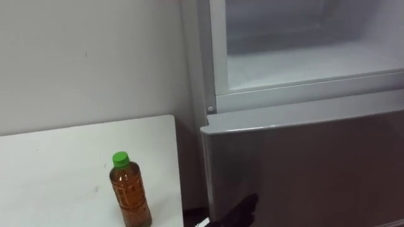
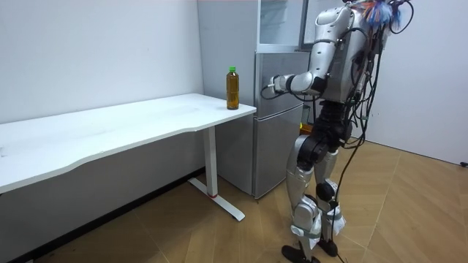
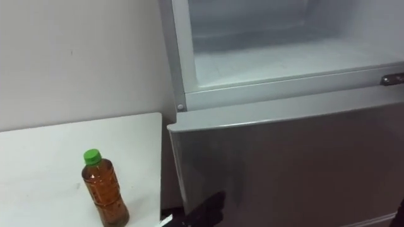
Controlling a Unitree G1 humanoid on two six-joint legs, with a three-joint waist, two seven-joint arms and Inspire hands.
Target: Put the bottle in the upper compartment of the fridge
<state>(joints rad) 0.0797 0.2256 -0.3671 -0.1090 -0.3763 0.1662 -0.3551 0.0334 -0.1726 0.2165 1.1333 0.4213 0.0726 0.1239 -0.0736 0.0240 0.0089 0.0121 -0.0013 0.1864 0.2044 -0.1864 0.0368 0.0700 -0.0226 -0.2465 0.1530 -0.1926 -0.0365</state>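
A clear bottle (image 1: pixel 130 192) of brown drink with a green cap stands upright on the white table (image 1: pixel 57 164), near its right front corner beside the fridge; in the room view the bottle (image 2: pixel 232 88) sits at the table's end. The upper fridge compartment (image 1: pixel 303 57) is open, its white inside bare. I stand facing the fridge. My left hand (image 2: pixel 272 85) is raised in front of the fridge's lower door, to the right of the bottle and apart from it. A dark part of that left hand (image 1: pixel 243 208) shows at the bottom edge.
The glossy grey lower fridge door (image 1: pixel 309 164) is closed and fills the lower right. A plain wall (image 1: pixel 88 57) rises behind the table. The long table (image 2: pixel 110 131) runs off to the room view's left, over a wooden floor (image 2: pixel 395 219).
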